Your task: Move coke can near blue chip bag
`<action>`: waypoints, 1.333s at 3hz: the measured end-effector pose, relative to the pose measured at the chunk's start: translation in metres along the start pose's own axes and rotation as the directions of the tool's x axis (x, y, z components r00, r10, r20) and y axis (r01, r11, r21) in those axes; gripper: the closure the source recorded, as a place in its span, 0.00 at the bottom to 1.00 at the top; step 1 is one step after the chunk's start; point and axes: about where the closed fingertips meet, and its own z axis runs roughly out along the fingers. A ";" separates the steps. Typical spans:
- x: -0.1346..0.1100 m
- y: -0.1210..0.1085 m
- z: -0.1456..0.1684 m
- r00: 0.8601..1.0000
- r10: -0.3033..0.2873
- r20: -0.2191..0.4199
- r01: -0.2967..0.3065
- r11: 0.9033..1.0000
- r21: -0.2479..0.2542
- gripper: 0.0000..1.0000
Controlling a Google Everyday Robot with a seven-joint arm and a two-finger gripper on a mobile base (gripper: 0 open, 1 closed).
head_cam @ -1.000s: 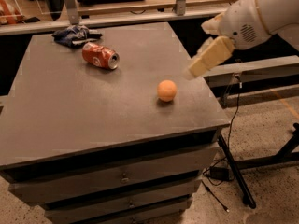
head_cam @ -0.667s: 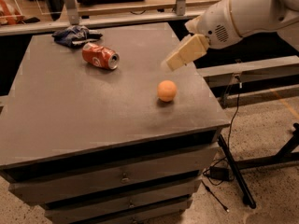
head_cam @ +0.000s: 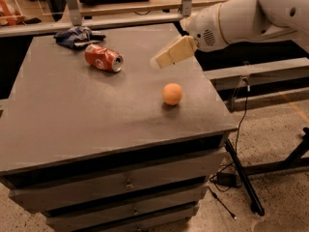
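The coke can (head_cam: pixel 103 58) is red with silver ends and lies on its side at the back left of the grey cabinet top (head_cam: pixel 96 105). The blue chip bag (head_cam: pixel 77 36), dark and crumpled, lies just behind and left of the can, near the back edge. My gripper (head_cam: pixel 161 59) hangs from the white arm (head_cam: pixel 241 18) coming in from the right. It hovers above the top, to the right of the can and behind the orange ball, and holds nothing.
An orange ball (head_cam: pixel 172 94) sits on the right half of the top. The cabinet has drawers (head_cam: pixel 120 185) in front. A metal rail (head_cam: pixel 96 21) runs behind. A black stand leg and cables (head_cam: pixel 241 173) lie on the floor at the right.
My arm and gripper have moved left over the cabinet top, toward the can. The can, bag and ball have not moved.
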 end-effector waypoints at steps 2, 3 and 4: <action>-0.009 -0.002 0.041 0.999 -0.038 0.030 0.037 0.999 0.017 0.00; -0.012 -0.015 0.079 0.997 -0.030 0.066 0.026 0.999 0.048 0.00; -0.012 -0.025 0.112 0.994 -0.002 0.106 -0.003 0.999 0.048 0.00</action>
